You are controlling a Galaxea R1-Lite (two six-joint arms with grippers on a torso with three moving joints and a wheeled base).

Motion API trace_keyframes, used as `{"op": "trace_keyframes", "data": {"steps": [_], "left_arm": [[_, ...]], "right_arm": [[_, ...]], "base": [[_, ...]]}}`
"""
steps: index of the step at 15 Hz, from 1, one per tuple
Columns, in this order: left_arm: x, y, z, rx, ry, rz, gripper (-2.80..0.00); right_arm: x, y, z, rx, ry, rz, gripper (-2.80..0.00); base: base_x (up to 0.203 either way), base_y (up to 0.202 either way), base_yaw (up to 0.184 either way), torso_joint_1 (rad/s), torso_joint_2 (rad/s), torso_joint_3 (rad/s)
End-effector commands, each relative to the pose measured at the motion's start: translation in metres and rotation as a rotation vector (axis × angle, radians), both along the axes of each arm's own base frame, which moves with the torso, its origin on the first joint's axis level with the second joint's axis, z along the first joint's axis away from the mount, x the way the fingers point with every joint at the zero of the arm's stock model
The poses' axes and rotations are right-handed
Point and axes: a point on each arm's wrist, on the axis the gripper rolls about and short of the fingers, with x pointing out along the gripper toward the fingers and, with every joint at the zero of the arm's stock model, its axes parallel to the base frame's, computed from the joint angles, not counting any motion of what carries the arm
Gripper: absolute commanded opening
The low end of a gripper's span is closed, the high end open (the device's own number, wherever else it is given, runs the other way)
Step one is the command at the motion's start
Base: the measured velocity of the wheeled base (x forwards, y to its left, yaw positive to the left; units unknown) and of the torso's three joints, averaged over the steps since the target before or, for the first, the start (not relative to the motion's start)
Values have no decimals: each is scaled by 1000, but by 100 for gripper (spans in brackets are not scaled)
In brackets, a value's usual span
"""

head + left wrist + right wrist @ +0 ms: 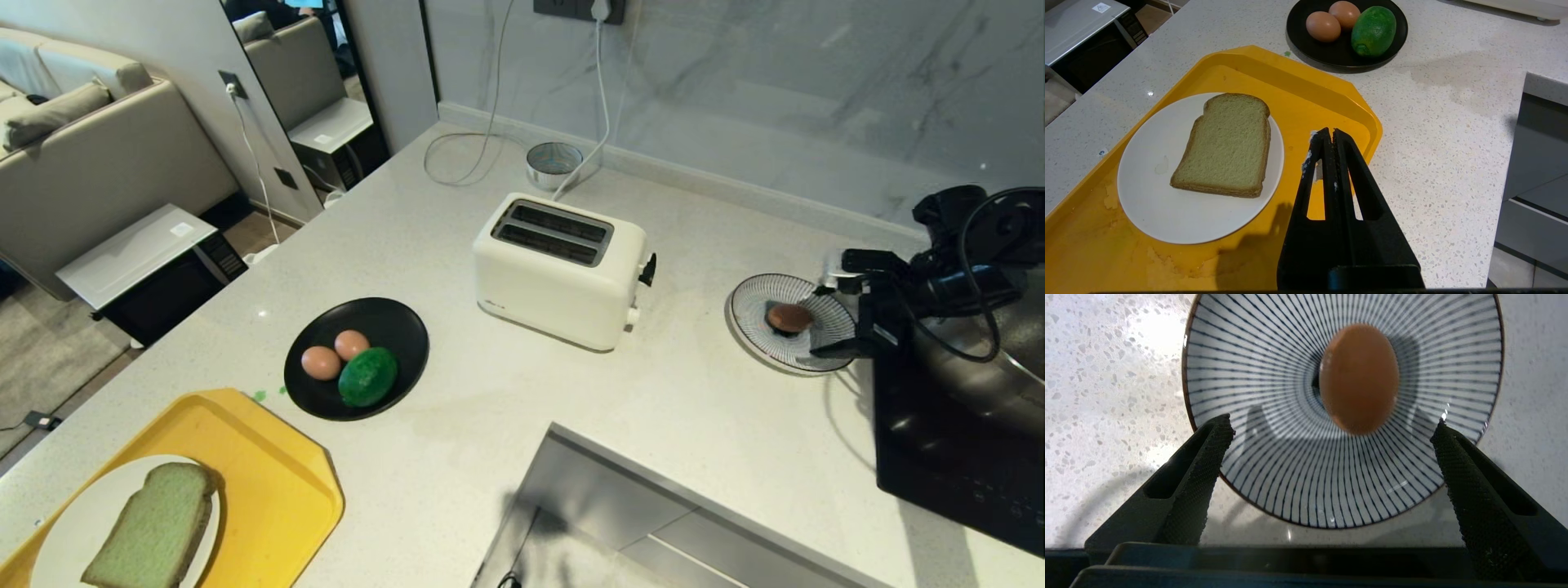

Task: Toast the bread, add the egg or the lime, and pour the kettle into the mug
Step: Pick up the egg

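Note:
The bread lies flat on a white plate on a yellow tray. Two eggs and the lime share a black plate. A third egg rests in a striped bowl. My right gripper is open, its fingers spread wide over the bowl's near rim and apart from the egg. My left gripper is shut and empty over the tray's edge, beside the bread. Kettle and mug are out of view.
A cream two-slot toaster stands mid-counter, its slots empty. Behind it sit a round metal object and white cables. A black cooktop is at the right, and a sink is at the front.

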Motion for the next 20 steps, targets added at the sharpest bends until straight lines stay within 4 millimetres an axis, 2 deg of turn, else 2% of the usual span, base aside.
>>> {"op": "trace_keyframes", "data": {"steps": [1,9,20], "left_arm": [[0,0,0,0,0,1,-280],[0,0,0,0,0,1,-280],[0,0,0,1,-1,1,-280]], "right_arm": [[6,6,-6,3,-16,35,0],[28,5,-25,-6,-86,49,0],[35,4,-30,17,-98,30,0]], "base": [[0,0,0,0,0,0],[0,0,0,0,0,0],[0,0,0,0,0,0]]}}
